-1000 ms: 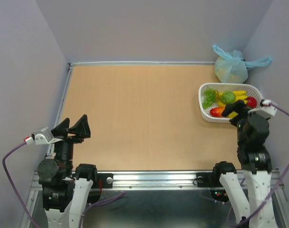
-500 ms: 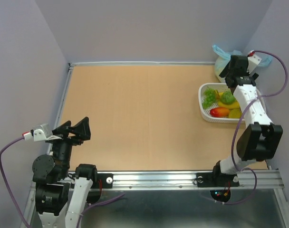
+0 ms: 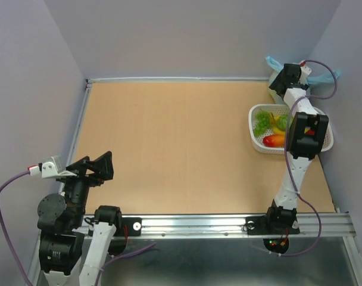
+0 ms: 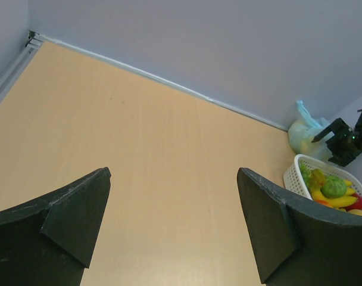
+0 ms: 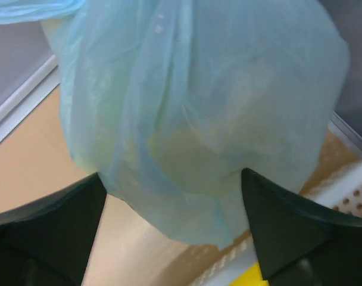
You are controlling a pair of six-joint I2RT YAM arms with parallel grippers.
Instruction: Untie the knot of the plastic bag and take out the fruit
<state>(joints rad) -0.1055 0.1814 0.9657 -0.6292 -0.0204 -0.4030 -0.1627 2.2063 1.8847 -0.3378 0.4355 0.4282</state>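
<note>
Right gripper (image 5: 172,179) spread at translucent light blue plastic bag (image 5: 199,89)
Jaws flank its bulging belly, apparently to pull it within reach for untying.

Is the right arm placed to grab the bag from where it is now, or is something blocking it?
Probably yes. The right gripper is open and the bag fills the space just ahead of its fingers, with nothing between them; the basket sits off to one side.

Setting: enclosed robot test cell, laboratory type.
Plain lilac partition walls (image 3: 187,36) box in a bare wood-grain table (image 3: 169,149) on three sides. The left arm (image 3: 80,193) and right arm (image 3: 291,179) are bolted to an aluminium rail (image 3: 199,223) at its near edge, with purple cables (image 3: 8,185) trailing.
</note>
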